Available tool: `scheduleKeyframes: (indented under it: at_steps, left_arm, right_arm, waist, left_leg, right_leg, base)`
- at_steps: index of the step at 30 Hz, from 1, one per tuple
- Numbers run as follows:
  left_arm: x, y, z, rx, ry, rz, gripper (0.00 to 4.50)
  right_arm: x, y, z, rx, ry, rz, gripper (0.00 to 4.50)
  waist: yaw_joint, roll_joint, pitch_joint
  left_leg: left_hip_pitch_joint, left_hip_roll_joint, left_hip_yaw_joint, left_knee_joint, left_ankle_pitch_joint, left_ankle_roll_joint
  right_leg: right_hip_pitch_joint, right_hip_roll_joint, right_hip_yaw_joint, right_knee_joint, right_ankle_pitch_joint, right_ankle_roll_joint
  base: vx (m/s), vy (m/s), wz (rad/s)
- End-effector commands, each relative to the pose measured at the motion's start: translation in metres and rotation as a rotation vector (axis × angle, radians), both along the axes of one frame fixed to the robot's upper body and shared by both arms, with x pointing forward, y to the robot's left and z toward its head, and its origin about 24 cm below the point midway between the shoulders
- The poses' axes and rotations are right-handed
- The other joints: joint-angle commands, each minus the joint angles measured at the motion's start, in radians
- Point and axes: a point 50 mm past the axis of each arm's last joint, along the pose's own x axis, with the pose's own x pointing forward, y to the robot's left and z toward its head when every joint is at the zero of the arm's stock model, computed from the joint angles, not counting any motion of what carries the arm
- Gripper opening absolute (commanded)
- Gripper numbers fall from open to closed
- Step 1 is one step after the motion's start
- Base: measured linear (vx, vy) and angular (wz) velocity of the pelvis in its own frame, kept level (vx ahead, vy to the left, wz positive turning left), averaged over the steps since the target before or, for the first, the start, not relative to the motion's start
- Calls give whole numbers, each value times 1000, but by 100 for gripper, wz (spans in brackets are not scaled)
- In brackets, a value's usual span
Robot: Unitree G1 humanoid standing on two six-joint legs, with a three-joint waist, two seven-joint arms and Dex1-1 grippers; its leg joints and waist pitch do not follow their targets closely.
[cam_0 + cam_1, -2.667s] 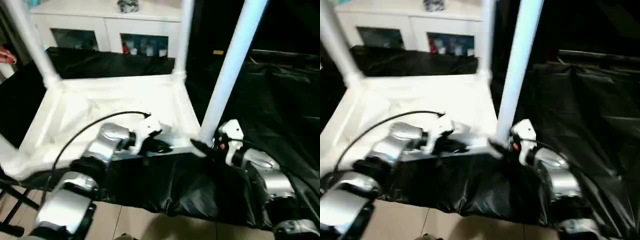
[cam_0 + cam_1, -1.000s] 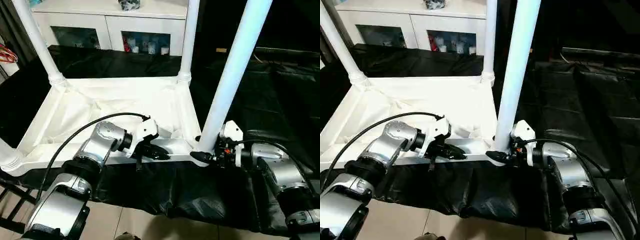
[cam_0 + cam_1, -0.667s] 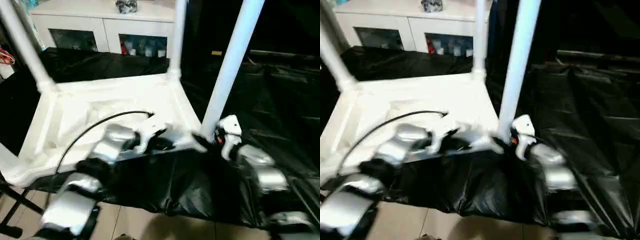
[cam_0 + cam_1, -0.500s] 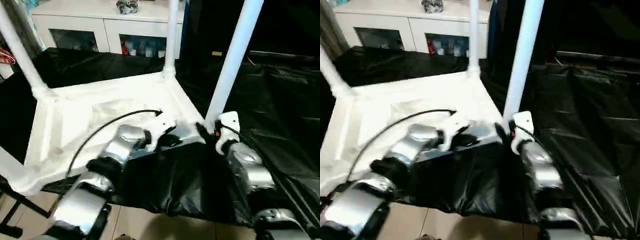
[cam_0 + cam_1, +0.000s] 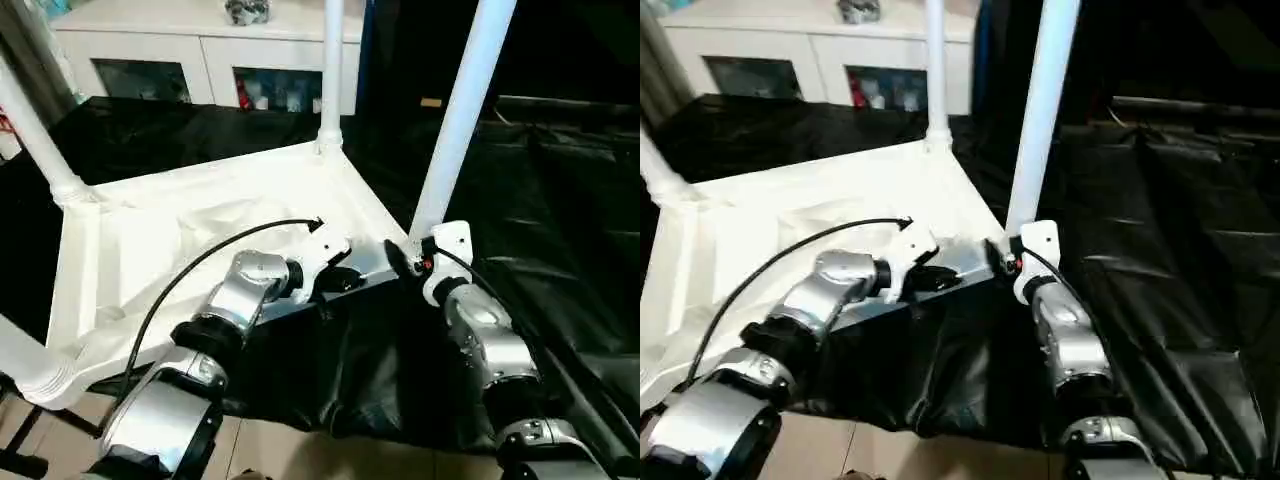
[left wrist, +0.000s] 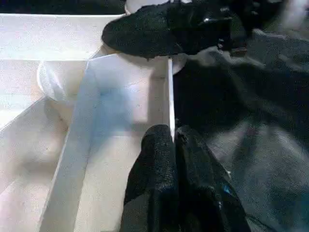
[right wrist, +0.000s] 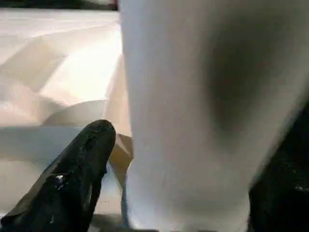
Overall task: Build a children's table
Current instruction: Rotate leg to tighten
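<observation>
The children's table lies upside down on a black sheet, its white ribbed top facing up. Three legs stand upright in its corner sockets: a near right leg, a back leg and a far left leg. A fourth leg shows at the near left corner. My left gripper is shut on the thin near rim of the top. My right gripper is open at the base of the near right leg, one finger on each side of it.
A white cabinet with glass doors stands behind the table. The black sheet spreads wide to the right and hangs over the front edge. Tiled floor and a black frame show below.
The table has turned, its near right corner swinging away from me with both grippers on it. My right gripper's fingers now stand wider around the leg. The camera has hardly moved.
</observation>
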Motion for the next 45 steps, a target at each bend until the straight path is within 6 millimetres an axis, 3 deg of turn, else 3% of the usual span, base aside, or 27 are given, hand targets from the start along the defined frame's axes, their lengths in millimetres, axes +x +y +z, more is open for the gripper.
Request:
scheduleKeyframes:
  at_steps: [1, 2, 5, 7, 9, 12, 15, 16, 17, 18, 19, 26, 29, 31, 35, 36, 38, 39, 42, 44, 45]
  left_arm:
    - [-7, -14, 12, -81, -17, -146, 0]
    - [-8, -6, 12, -58, -10, -176, 0]
    - [-9, 1, 12, -42, 0, -202, 0]
    - [-9, 8, 13, -27, 16, -233, 0]
    - [-11, 17, 15, -5, 35, -276, 0]
    - [-10, 22, 17, 8, 40, -289, 0]
    - [-11, 27, 18, 15, 46, -298, 0]
    - [-11, 28, 18, 16, 50, -302, 0]
    - [-11, 31, 19, 19, 56, -309, 0]
    - [-11, 31, 19, 19, 56, -309, 0]
    - [-11, 31, 20, 19, 56, -309, 0]
    - [-10, 31, 19, 14, 55, -294, 0]
    - [-9, 27, 18, 2, 48, -269, 0]
    - [-4, 18, 15, -11, 17, -201, 0]
    - [0, 8, 13, -8, -9, -128, 0]
    - [2, -3, 11, 3, -22, -83, 0]
    - [3, -10, 9, 5, -21, -51, 0]
    - [5, -22, 8, 10, -18, 2, 0]
    - [6, -33, 7, 16, -25, 48, 0]
    - [7, -41, 6, 21, -33, 68, 0]
    - [6, -43, 7, 17, -32, 61, 0]
  right_arm:
    - [-12, 16, -8, 18, 59, 216, 384]
    - [-19, 10, -5, 2, 70, 353, 384]
    - [-25, 4, -4, -10, 87, 450, 384]
    - [-30, -2, -3, -25, 116, 545, 384]
    - [-35, -11, 2, -28, 153, 659, 384]
    - [-36, -14, 5, -34, 153, 709, 384]
    - [-37, -16, 8, -28, 162, 743, 358]
    - [-38, -17, 9, -24, 166, 759, 347]
    - [-39, -16, 8, -41, 165, 780, 340]
    - [-39, -16, 8, -41, 165, 780, 340]
    - [-39, -16, 8, -43, 165, 782, 313]
    - [-41, -10, 5, -37, 161, 796, 273]
    - [-42, -8, 3, -15, 145, 752, 269]
    - [-39, -4, -1, 14, 103, 615, 268]
    - [-34, 0, -10, 35, 100, 448, 268]
    - [-32, 6, -19, 43, 106, 309, 267]
    - [-29, 11, -24, 52, 117, 224, 267]
    - [-24, 21, -31, 55, 138, 85, 267]
    - [-19, 33, -35, 42, 157, -43, 267]
    - [-15, 49, -34, 49, 163, -81, 267]
    - [-14, 55, -33, 43, 156, -65, 267]
  waist:
    - [5, -10, -60]
    - [9, -13, -59]
    - [21, -10, -61]
    - [26, -10, -61]
    - [25, -10, -55]
    - [26, -14, -53]
    - [27, -14, -54]
    - [26, -23, -55]
    - [30, -18, -56]
    - [32, -25, -57]
    - [33, -23, -58]
    - [37, -14, -57]
    - [38, -13, -58]
    - [36, -14, -57]
    - [30, -18, -50]
    - [25, -17, -47]
    - [22, -17, -46]
    - [17, -20, -44]
    - [6, -16, -37]
    - [1, -5, -36]
    - [-1, -8, -37]
  left_leg:
    - [9, 59, -27, -53, -160, 104]
    - [5, 58, -24, -50, -144, 123]
    - [3, 63, -23, -44, -119, 151]
    - [4, 65, -23, -43, -131, 143]
    - [4, 67, -24, -48, -185, 123]
    - [6, 70, -27, -53, -222, 96]
    - [7, 71, -26, -52, -205, 87]
    - [7, 70, -25, -51, -197, 91]
    - [7, 69, -25, -49, -181, 96]
    - [5, 68, -24, -47, -163, 102]
    - [5, 68, -24, -46, -154, 104]
    - [7, 67, -25, -45, -166, 99]
    - [7, 68, -26, -46, -171, 93]
    - [6, 68, -26, -47, -175, 85]
    - [11, 64, -30, -54, -251, 40]
    - [13, 65, -30, -57, -270, 26]
    - [16, 64, -33, -60, -298, 11]
    - [18, 63, -34, -63, -320, -1]
    - [29, 61, -40, -70, -407, -33]
    - [33, 58, -45, -73, -447, -45]
    - [32, 59, -46, -75, -449, -45]
  right_leg:
    - [50, -69, 45, -57, 10, -265]
    - [53, -67, 43, -53, 32, -271]
    - [49, -66, 40, -47, 52, -279]
    - [45, -67, 40, -49, 21, -282]
    - [41, -67, 40, -56, -73, -275]
    - [40, -69, 42, -61, -143, -265]
    - [38, -69, 43, -58, -119, -271]
    - [38, -69, 43, -57, -110, -272]
    - [38, -70, 43, -53, -93, -277]
    - [39, -71, 43, -50, -76, -278]
    - [39, -72, 43, -49, -66, -280]
    - [39, -70, 42, -50, -56, -285]
    - [40, -69, 42, -50, -52, -284]
    - [38, -70, 44, -50, -54, -281]
    - [34, -72, 45, -67, -205, -248]
    - [27, -73, 48, -70, -244, -236]
    - [27, -74, 47, -76, -290, -220]
    - [24, -74, 50, -81, -326, -202]
    - [17, -73, 48, -93, -436, -170]
    - [16, -74, 48, -98, -468, -156]
    - [19, -74, 48, -100, -464, -150]
  base:
    - [0, 0, 0]
    - [0, 0, 0]
    - [0, 0, 0]
    - [0, 0, 0]
    - [0, 0, 0]
    - [0, 0, 0]
    - [0, 0, 0]
    - [0, 0, 0]
    - [0, 0, 0]
    - [0, 0, 0]
    - [0, 0, 0]
    - [0, 0, 0]
    - [0, 0, 0]
    - [0, 0, 0]
    - [0, 0, 0]
    - [0, 0, 0]
    - [0, 0, 0]
    - [0, 0, 0]
    - [0, 0, 0]
    - [0, 0, 0]
    - [0, 0, 0]
